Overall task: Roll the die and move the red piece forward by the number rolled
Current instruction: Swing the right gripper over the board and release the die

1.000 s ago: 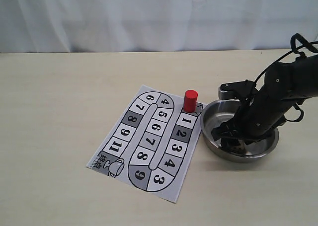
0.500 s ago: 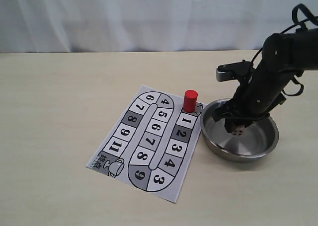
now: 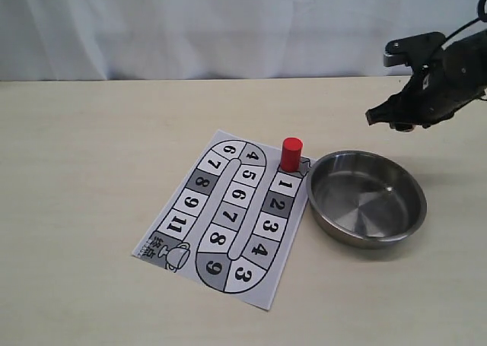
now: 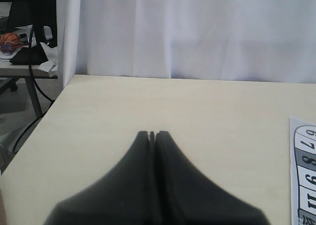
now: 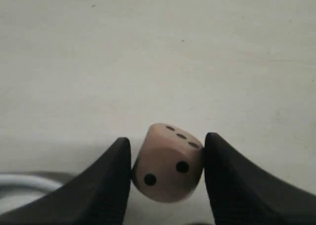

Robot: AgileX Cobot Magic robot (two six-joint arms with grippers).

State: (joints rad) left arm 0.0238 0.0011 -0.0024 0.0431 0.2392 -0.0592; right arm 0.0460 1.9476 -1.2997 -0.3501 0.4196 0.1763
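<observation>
RIGHT gripper [image 3: 394,121] pinches the die [image 5: 168,168] (two- and three-pip faces showing) in the air beyond the bowl [image 3: 365,239]. The red piece [image 3: 291,154] stands on the board [image 3: 228,213], just above square 1. Left gripper [image 4: 152,134] is closed, empty.

The tan wooden die [image 5: 168,168], black-pipped, sits tilted at lower centre; the short red cylinder piece [image 3: 291,153] stands upright on the board.
</observation>
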